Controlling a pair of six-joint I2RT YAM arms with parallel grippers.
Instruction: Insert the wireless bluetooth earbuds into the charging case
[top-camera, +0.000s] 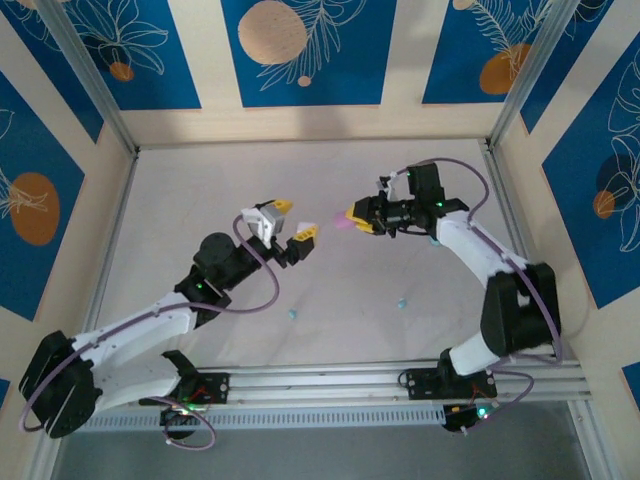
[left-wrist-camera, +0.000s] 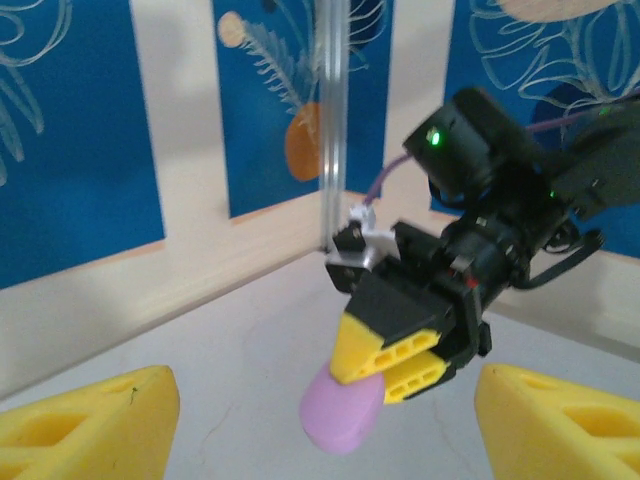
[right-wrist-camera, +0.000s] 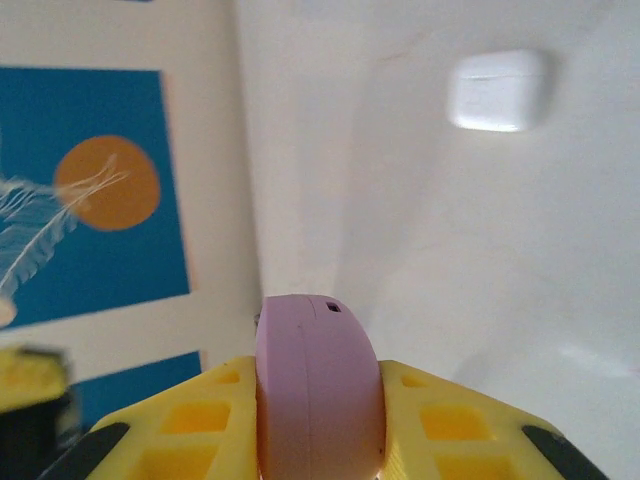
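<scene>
The pink charging case (right-wrist-camera: 318, 390) is clamped between the yellow fingers (right-wrist-camera: 440, 430) of the right gripper (top-camera: 356, 215) and held above the table (top-camera: 200, 180) between the 2 arms. 2 teal earbuds (top-camera: 292, 313) are noted lying near the front rail (top-camera: 400, 375), well apart from it, a white case (right-wrist-camera: 497, 90) is seen resting elsewhere on the table, and the left gripper (top-camera: 297, 219) is observed spread open and empty, facing the pink case. It is judged that the case should be kept steady and firmly pinched by its sides, lid left free, so that it is not twisted loose when an earbud is pressed in.
</scene>
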